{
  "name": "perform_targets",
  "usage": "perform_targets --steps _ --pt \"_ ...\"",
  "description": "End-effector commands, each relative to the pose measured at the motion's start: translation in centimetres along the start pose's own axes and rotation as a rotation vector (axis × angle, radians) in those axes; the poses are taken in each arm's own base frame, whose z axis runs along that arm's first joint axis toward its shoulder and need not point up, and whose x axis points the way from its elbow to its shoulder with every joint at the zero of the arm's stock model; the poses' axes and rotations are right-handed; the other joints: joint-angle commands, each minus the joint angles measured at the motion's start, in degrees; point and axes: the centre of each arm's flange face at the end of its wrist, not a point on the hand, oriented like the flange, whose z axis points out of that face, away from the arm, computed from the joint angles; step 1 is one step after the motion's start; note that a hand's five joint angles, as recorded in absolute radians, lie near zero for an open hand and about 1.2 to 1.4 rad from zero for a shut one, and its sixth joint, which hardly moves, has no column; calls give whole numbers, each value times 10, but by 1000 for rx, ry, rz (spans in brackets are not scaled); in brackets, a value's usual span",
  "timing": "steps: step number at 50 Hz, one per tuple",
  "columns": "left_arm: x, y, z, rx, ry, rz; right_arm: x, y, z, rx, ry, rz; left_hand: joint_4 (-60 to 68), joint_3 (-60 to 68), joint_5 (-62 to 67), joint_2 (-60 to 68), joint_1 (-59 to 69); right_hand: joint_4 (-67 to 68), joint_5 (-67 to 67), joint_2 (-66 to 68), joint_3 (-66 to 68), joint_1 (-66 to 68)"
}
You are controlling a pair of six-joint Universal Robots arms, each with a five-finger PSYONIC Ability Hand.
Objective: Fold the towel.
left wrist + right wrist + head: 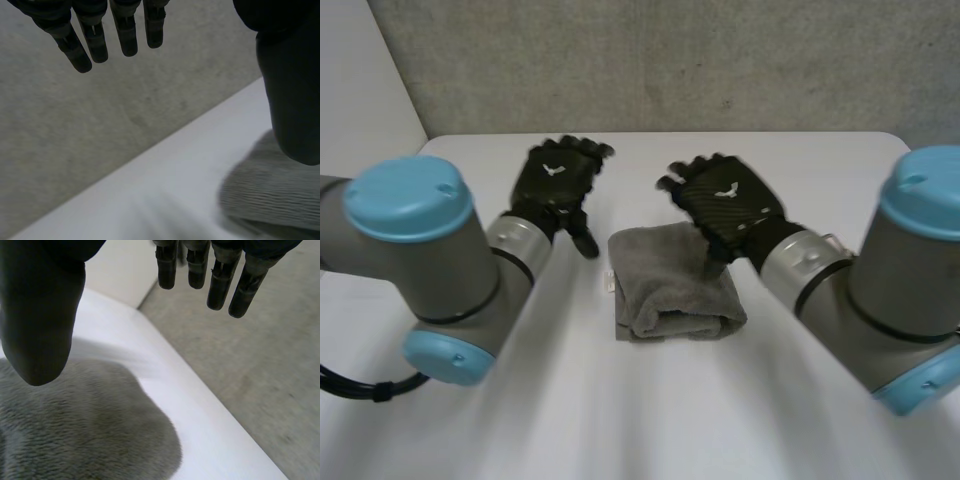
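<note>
Two arms, the left arm and the right arm, cross the near edge of the white table and reach toward its middle.

Beyond them, at the centre of the surface, lies the grey towel. It is already gathered into a compact, thick bundle with a rolled fold along its near side. A small white tag shows at its left edge. The towel rests directly on the surface, in no tray or basket.

Farther on, the right hand hangs over the towel's far right corner. Its fingers are straight and released, and its thumb points down at the pile. Whether the thumb touches the cloth cannot be told; nothing is pinched.

The left hand sits just beside the towel's far left corner, clear of the cloth. Its fingers are likewise straight and hold nothing.

Judgement: the hands flank the far side of the bundle, where a further fold would start or a finished one would be let go. With both hands free and the cloth compact, the task appears near its end. The bundle's sides are uneven, so a squaring press may yet be useful. A loose pile of this thickness could spring open if nudged.

Farthest off, past the far edge of the table, stands a rough grey wall.
</note>
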Motion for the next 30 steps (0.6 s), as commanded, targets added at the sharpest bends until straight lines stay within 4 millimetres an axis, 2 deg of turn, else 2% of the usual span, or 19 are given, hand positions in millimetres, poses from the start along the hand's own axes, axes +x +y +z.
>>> perform_targets --steps 1,4,6,7,9,12,14,15,17,21,26,28,29,30 --pt "38 22 0 -96 80 -91 32 13 -6 -44 90 73 -38 -26 -114 -32 -42 -42 -33 -36 -38 -31" --pt "46 27 1 -122 96 -92 32 18 -4 -58 91 78 -38 -26 -114 -32 -42 -42 -33 -36 -38 -31" --pt "57 37 4 -169 113 -86 31 39 3 -114 81 97 -38 -26 -114 -32 -42 -42 -33 -36 -38 -31" --pt "57 37 4 -169 113 -86 31 39 3 -115 80 97 -38 -26 -114 -32 -42 -42 -33 -36 -38 -31" --pt "63 50 9 -215 112 -77 26 61 8 -181 56 122 -38 -26 -114 -32 -42 -42 -33 -36 -38 -31" --pt "65 59 12 -241 105 -71 23 70 11 -211 45 133 -38 -26 -114 -32 -42 -42 -33 -36 -38 -31" --pt "66 78 17 -296 83 -58 16 90 18 -273 22 154 -38 -26 -114 -32 -42 -42 -33 -36 -38 -31" --pt "66 78 17 -297 83 -58 16 91 18 -273 22 154 -38 -26 -114 -32 -42 -42 -33 -36 -38 -31" --pt "66 95 19 -352 55 -43 13 106 24 -316 9 172 -36 -25 -113 -31 -40 -42 -33 -36 -38 -31" --pt "64 102 17 -387 35 -38 12 111 27 -339 1 184 -36 -25 -113 -31 -40 -42 -33 -36 -38 -31" --pt "62 95 15 -380 28 -39 13 109 29 -345 -3 184 -36 -25 -113 -31 -40 -42 -33 -36 -38 -31" --pt "58 72 13 -331 21 -49 17 101 28 -327 6 182 -38 -26 -114 -32 -42 -42 -33 -36 -38 -31" --pt "58 72 13 -331 21 -49 17 101 28 -327 6 182 -38 -26 -114 -32 -42 -42 -33 -36 -38 -31" --pt "55 57 12 -300 16 -55 21 91 27 -303 17 176 -40 -28 -116 -34 -43 -42 -33 -36 -38 -31"
